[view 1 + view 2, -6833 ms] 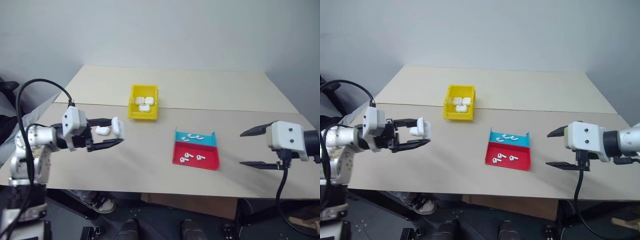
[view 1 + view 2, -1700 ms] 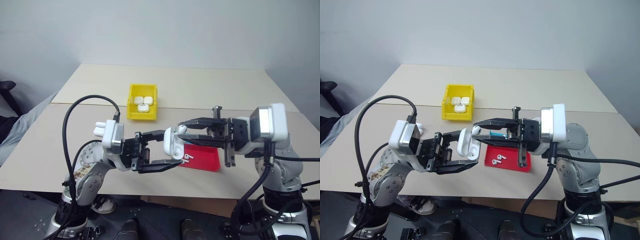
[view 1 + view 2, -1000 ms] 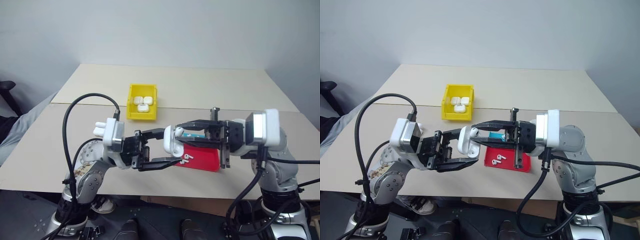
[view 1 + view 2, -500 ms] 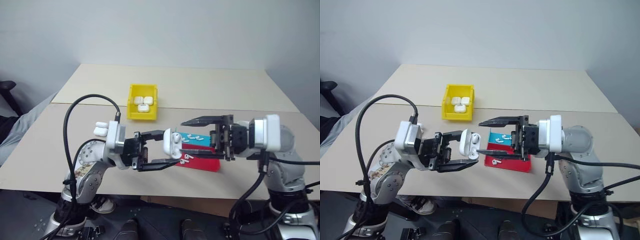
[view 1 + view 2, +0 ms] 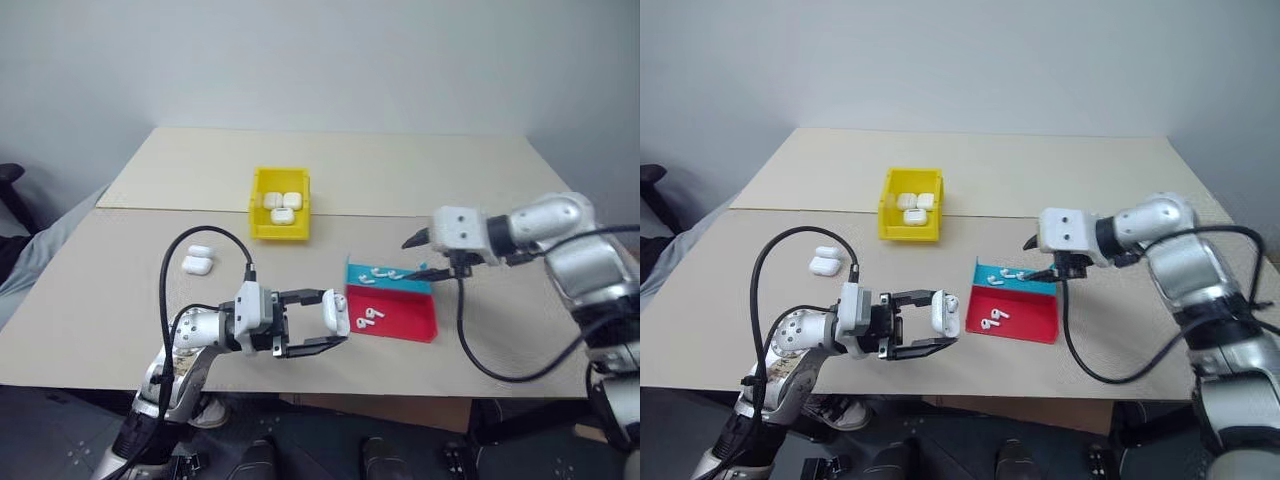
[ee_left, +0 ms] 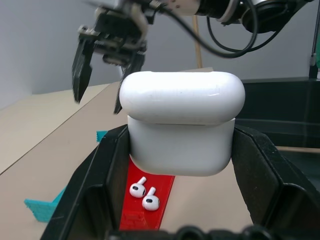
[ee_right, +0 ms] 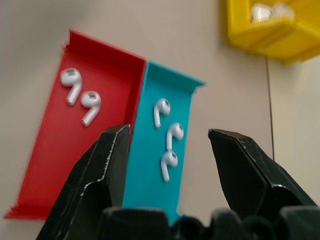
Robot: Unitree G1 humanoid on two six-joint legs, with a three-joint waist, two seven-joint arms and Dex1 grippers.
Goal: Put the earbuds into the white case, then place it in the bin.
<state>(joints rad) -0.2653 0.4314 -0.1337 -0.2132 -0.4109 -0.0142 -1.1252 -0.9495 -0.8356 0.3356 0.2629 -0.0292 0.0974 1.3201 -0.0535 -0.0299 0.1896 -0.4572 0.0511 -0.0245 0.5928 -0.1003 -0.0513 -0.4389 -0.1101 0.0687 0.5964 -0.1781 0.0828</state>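
1. The landmark here is the red and teal tray, a flat two-part tray lying on the beige table, its teal half on the far side and its red half on the near side.
2. Three earbuds lie in the teal half, and two more earbuds lie side by side in the red half.
3. The right gripper hangs just above the tray's teal half, tilted downward, its two black fingers spread apart with nothing between them; in the right wrist view the three teal-side earbuds sit in the gap between the fingers.
4. The left gripper is just to the left of the tray, off its red half, pointing level toward it.
5. Its fingers are clenched on the white case, which stands upright between them; the lid appears up in the left wrist view.
6. In the left wrist view the two red-side earbuds show just beyond and below the held case.
7. The bin sits on the table well beyond the tray and to its left, with its open top up.
8. Three white cases lie inside the bin, close together.
9. Two more white cases rest touching each other on the bare table, well to the left of the tray and nearer than the bin.
10. A seam in the tabletop runs across under the bin, beyond the tray.
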